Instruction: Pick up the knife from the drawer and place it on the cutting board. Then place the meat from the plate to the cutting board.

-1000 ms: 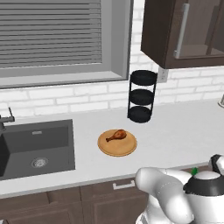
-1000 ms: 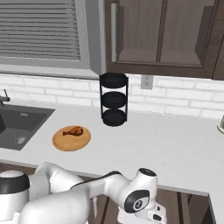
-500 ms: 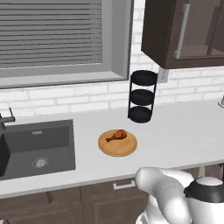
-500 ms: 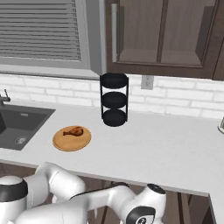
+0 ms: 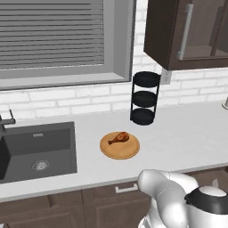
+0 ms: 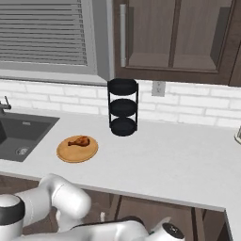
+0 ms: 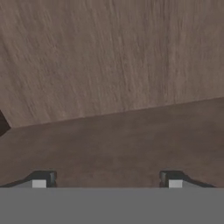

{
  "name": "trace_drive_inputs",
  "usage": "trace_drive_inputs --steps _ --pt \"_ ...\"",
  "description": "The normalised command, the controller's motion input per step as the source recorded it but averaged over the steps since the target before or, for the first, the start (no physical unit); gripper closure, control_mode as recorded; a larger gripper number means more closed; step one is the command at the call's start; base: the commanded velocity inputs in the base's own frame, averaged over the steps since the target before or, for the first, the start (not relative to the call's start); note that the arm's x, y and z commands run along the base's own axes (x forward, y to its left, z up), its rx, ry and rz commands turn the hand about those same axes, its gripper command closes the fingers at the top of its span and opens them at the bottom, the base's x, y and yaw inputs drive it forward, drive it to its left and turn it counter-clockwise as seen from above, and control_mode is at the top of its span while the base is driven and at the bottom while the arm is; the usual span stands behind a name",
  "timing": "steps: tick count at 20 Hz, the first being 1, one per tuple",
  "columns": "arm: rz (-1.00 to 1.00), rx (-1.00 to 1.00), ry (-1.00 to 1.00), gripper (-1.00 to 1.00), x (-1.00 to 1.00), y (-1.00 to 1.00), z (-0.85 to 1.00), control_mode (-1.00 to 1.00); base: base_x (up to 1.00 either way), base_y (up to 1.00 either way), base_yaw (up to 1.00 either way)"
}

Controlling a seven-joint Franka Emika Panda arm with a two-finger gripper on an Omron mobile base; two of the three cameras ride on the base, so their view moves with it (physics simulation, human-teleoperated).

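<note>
Left base view has the long pale surface (image 5: 187,133) running under the window, the dark sink (image 5: 38,149) sunk into it at one end, and the arm bent low in front of the cabinet fronts below its edge. Nearer the wall stands a black three-tier rack (image 5: 144,98). Between the sink and that rack lies the plate (image 5: 119,146), round and tan, with the meat (image 5: 119,137) resting on it toward its far side; the right base view gives the same pair, plate (image 6: 77,149) and meat (image 6: 79,140), untouched. Smallest of all, in the hand view, the hand (image 7: 107,183) has its two dark tips standing well apart with nothing between them, so it is open and empty, pointed close at plain brown wood grain, which I take for a cabinet or drawer panel, though I cannot tell which. No knife and no cutting board can be made out anywhere I look. By my reckoning the task has barely started: the knife has yet to be fetched and the meat has yet to leave its plate
</note>
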Motion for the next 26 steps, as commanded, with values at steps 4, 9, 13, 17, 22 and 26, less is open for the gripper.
trace_drive_inputs --steps 4,9,13,17,22,26 --pt "0.0 0.0 -0.04 -1.0 -0.12 0.0 0.08 -1.0 0.0 0.0 0.0" --pt "-0.04 0.0 -0.14 -1.0 0.15 0.13 0.66 -1.0 0.0 0.0 0.0" --pt "-0.15 0.03 -0.29 -1.0 0.27 0.3 0.59 -1.0 0.0 0.0 0.0" --pt "-0.14 0.01 -0.31 -1.0 0.66 0.59 0.09 -1.0 0.0 0.0 0.0" --pt "-0.06 0.0 -0.13 -1.0 0.99 0.51 0.01 -1.0 0.0 0.0 0.0" --pt "-0.02 0.0 -0.05 -1.0 0.93 0.21 0.0 -1.0 0.0 0.0 0.0"
